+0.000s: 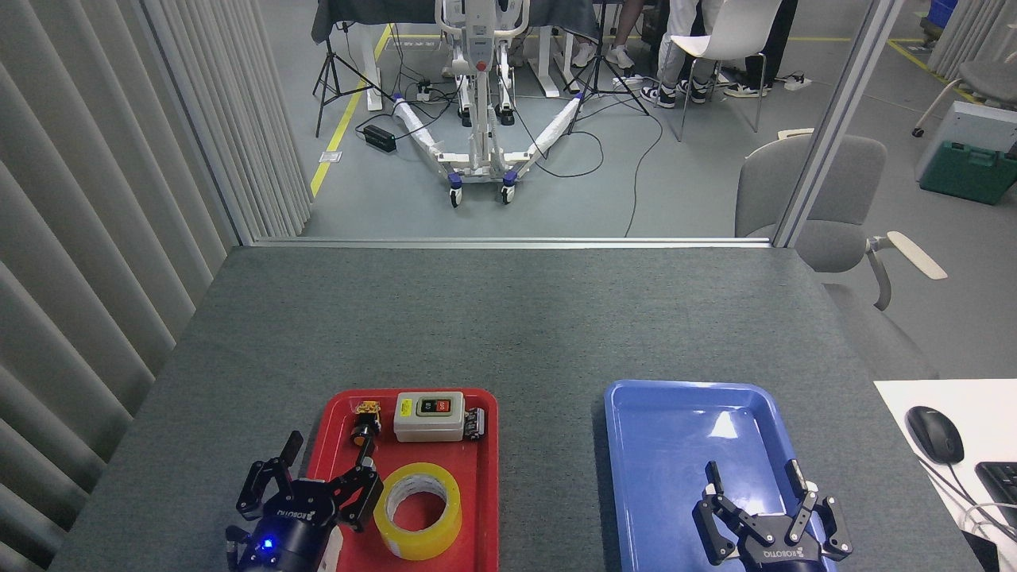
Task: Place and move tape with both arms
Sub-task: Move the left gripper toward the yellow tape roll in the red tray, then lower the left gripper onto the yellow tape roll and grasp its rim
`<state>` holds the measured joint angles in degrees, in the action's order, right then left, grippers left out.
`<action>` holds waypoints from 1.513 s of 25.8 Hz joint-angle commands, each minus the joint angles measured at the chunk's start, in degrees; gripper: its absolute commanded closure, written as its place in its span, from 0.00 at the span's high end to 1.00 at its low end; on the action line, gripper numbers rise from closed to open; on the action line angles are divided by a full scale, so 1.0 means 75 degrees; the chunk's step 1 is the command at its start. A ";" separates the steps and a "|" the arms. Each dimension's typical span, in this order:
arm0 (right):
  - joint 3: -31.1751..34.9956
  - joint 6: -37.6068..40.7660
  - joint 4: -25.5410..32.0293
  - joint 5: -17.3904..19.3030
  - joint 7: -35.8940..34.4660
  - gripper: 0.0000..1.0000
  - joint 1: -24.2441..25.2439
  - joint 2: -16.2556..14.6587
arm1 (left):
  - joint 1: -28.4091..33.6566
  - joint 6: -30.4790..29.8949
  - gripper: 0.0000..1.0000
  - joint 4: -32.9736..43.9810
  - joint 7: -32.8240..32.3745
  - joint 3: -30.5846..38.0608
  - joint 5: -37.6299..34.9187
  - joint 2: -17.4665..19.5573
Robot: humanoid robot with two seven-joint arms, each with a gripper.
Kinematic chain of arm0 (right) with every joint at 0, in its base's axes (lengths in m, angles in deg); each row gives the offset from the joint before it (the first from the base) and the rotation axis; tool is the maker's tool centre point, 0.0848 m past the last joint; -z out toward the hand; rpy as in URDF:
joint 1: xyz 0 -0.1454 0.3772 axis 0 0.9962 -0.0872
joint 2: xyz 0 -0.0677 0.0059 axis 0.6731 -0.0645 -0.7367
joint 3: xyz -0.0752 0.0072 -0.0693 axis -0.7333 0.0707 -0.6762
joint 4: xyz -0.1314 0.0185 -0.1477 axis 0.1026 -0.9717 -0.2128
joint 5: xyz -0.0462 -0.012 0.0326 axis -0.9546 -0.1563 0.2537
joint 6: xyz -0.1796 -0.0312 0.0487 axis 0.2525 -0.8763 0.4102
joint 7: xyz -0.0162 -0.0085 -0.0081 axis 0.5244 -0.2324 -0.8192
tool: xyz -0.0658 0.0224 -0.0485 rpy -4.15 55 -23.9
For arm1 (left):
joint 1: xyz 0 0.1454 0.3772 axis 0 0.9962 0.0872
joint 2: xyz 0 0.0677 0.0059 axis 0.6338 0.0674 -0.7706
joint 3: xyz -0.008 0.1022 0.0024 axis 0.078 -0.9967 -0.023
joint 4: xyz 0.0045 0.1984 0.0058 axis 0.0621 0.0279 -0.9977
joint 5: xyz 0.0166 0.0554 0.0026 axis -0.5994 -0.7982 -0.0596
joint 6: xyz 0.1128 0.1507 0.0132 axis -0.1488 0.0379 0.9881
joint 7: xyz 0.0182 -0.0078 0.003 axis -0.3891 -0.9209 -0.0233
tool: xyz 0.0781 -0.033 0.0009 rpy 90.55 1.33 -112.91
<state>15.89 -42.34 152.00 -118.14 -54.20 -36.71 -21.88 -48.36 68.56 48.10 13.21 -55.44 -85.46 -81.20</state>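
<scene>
Left gripper (327,470) sits low at the bottom edge, fingers spread wide with nothing between them, hanging over the left rim of the red tray (486,477). Its right finger is just beside the tape (418,510), can't tell if it's actually touching. Tape lies flat in the near part of that tray, hole up. Behind it there's a grey switch box (429,415) and some small black-and-gold part (365,421) that's too tiny to make out. Right gripper (753,483) is over the near end of the blue tray (675,421), also spread open and holding nothing. Both arms are mostly cut off by the frame, so only the black hands show. Mouse (934,434) off to the right.
</scene>
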 commanded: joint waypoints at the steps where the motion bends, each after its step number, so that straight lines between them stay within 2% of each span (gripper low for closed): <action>1: 0.0000 0.0003 0.0000 0.0000 0.0005 1.00 -0.0012 0.0005 | -0.0003 0.0001 1.00 0.0044 -0.0003 0.0003 0.0001 -0.0050; 3: -0.0012 0.0003 0.0000 0.0000 0.0005 1.00 0.0000 0.0005 | -0.0003 0.0024 1.00 0.0044 0.0021 -0.0032 0.0083 0.0055; 8: -0.0012 0.0003 0.0000 0.0000 0.0005 1.00 -0.0012 0.0005 | -0.0132 0.0071 1.00 0.0197 -0.0050 -0.0091 0.1044 0.0418; 10: 0.0000 0.0003 0.0000 0.0000 0.0005 1.00 0.0000 0.0016 | -0.0272 0.0013 1.00 0.0431 -0.0378 -0.0150 0.1161 0.0618; 11: 0.0000 0.0003 0.0000 0.0000 0.0005 1.00 -0.0012 0.0016 | -0.0319 0.0013 1.00 0.0619 -0.0893 -0.0185 0.1255 0.0758; 13: -0.0012 0.0003 0.0000 0.0000 0.0005 1.00 -0.0012 0.0028 | -0.0600 0.0036 1.00 0.0783 -0.2850 -0.0196 0.1443 0.0875; 17: -0.0011 0.0003 0.0000 -0.0012 0.0005 1.00 0.0000 0.0040 | -0.1549 0.0118 1.00 0.0736 -0.8123 -0.0185 0.1443 0.0817; 19: -0.0012 0.0003 0.0000 -0.0012 0.0005 1.00 -0.0012 0.0052 | -0.2077 0.0106 1.00 0.0537 -0.9740 -0.0185 0.1443 0.0747; 20: -0.0012 0.0003 0.0000 -0.0012 0.0005 1.00 -0.0012 0.0052 | -0.2276 0.0095 1.00 0.0408 -1.0221 -0.0185 0.1443 0.0723; 23: -0.0012 0.0003 0.0000 -0.0012 0.0005 1.00 -0.0012 0.0063 | -0.2604 0.0083 1.00 0.0126 -1.0772 -0.0185 0.1431 0.0208; 25: -0.0012 0.0003 0.0000 -0.0012 0.0016 1.00 -0.0012 0.0063 | -0.2768 0.0071 1.00 -0.0120 -1.0831 -0.0196 0.1361 0.0055; 31: -0.0012 0.0003 -0.0012 -0.0012 0.0005 1.00 -0.0012 0.0052 | -0.3635 0.0106 1.00 -0.1725 -1.0936 -0.0407 0.1326 0.0055; 35: -0.0012 0.0003 -0.0012 -0.0012 0.0005 1.00 -0.0012 0.0040 | -0.3788 0.0106 0.99 -0.2100 -1.0936 -0.0431 0.1302 0.0067; 39: -0.0023 0.0003 -0.0012 -0.0012 0.0005 1.00 -0.0012 0.0028 | -0.3846 0.0083 0.86 -0.2557 -1.0925 -0.0443 0.1267 0.0114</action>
<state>15.75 -42.29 151.92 -118.23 -54.08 -36.80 -21.63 -76.68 69.35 31.46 -68.73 -58.66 -75.75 -80.57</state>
